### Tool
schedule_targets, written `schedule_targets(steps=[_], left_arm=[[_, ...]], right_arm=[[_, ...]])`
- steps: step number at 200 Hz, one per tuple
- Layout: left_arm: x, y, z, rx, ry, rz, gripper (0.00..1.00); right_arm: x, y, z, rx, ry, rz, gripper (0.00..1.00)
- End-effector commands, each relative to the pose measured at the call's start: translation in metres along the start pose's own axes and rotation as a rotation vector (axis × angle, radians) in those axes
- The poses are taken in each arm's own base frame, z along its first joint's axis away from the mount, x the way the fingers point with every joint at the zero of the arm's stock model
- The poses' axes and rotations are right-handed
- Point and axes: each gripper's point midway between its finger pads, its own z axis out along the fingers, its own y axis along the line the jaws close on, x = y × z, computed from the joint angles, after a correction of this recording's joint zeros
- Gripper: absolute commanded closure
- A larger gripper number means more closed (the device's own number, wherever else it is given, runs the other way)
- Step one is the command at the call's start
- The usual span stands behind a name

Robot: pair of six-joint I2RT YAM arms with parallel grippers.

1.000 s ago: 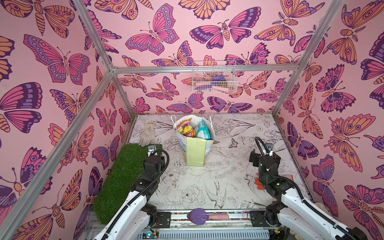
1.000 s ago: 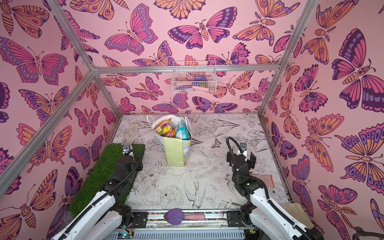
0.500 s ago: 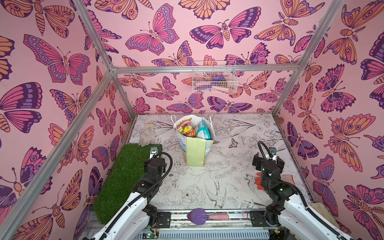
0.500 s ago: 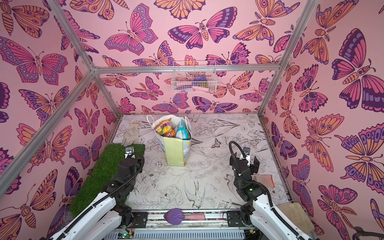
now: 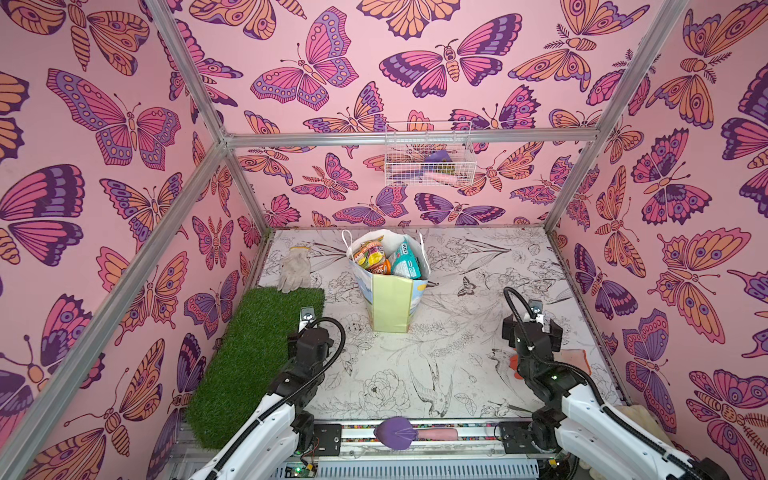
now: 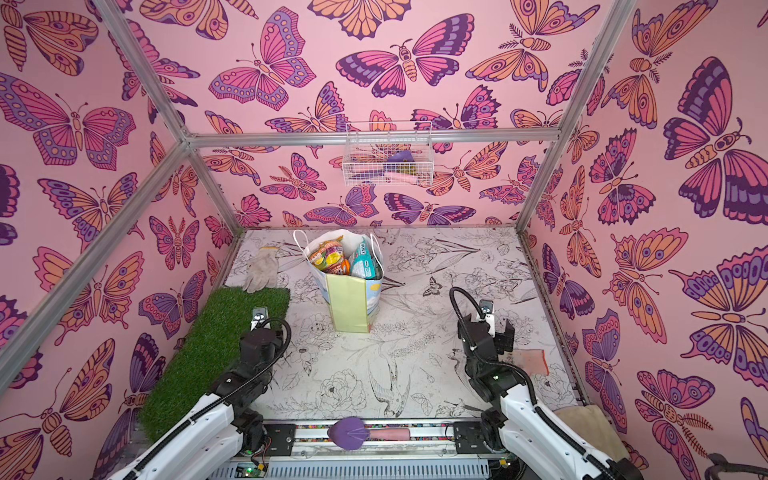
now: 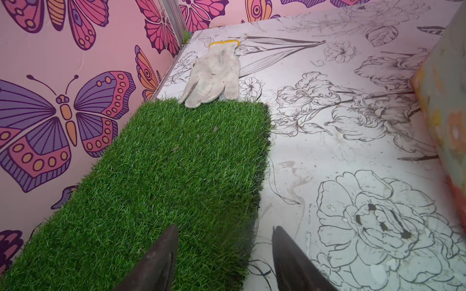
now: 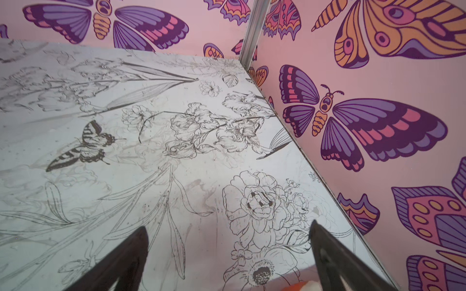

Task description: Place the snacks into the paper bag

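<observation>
Left fingers stand partly open with nothing between them. They hang over the edge of the grass mat, in front of the paper bag and to its left. Right fingers are spread very wide and are empty too. They hang over bare tabletop, in front of the bag and well to its right.

The bag stands upright on the tabletop with its top open. In both top views the snacks poke out of it: orange and yellow packets on one side and a teal packet next to them. I can see no packet lying loose around the bag, so the job looks done, or very close to done. If so, only a last check is left.

Some things are hard to see. How many packets lie deeper in the bag is hidden by its walls. An orange glove, in front of the bag and far to its right, is partly behind the right arm. A white glove lies just left of the bag, touching the far end of the mat. The wire basket on the wall behind the bag holds purple and pink things too small to name. A purple thing lies at the front rail, and I cannot tell what it is.
</observation>
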Motion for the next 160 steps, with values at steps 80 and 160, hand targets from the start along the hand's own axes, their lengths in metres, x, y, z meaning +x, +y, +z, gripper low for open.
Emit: schedule_targets(steps=[80,160], left_arm=[[-0.001,0.004,0.001,-0.034,-0.008,-0.006,0.39],[-0.003,0.007,0.007,-0.044,-0.015,-0.029,0.39]], right_arm=[[-0.008,-0.006,0.007,0.079,-0.007,0.041,0.01],[-0.018,0.002,0.021,0.127,-0.029,0.037,0.01]])
